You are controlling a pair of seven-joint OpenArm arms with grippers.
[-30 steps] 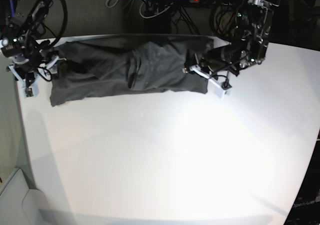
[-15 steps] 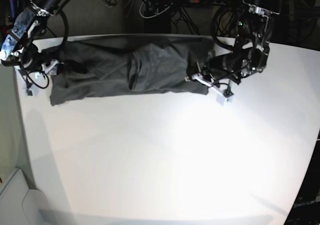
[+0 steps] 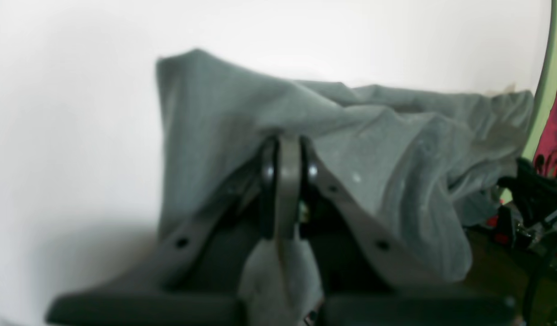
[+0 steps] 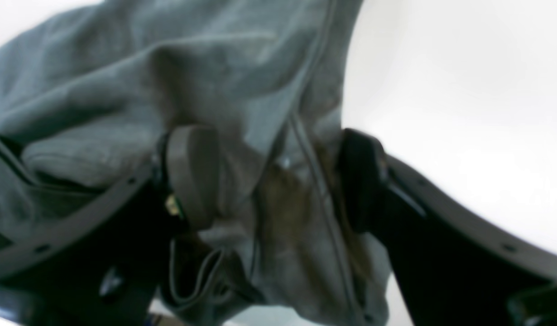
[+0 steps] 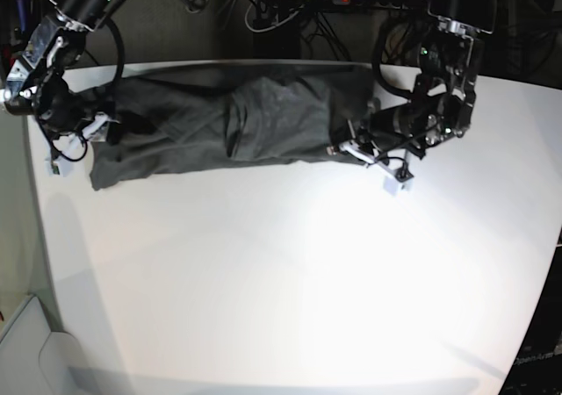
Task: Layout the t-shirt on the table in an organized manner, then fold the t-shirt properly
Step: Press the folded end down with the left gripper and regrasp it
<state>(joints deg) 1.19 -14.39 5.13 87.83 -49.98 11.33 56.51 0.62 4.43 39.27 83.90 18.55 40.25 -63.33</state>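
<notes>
Base view: t-shirt (image 5: 228,123) bunched lengthwise along far edge of table (image 5: 290,272). Left gripper (image 3: 285,181) clenched empty over shirt cloth. Right gripper (image 4: 278,181) spread wide, fingers (image 4: 192,172) straddling cloth, nothing pinched.

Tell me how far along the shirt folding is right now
Early stage. Done: the t-shirt lies on the table as a long rumpled band near the far edge. In hand: the left gripper is shut and empty over one end of the cloth; the right gripper stands open with fabric between its fingers. Left: flattening the wrinkles, spreading it out, and every fold.
</notes>
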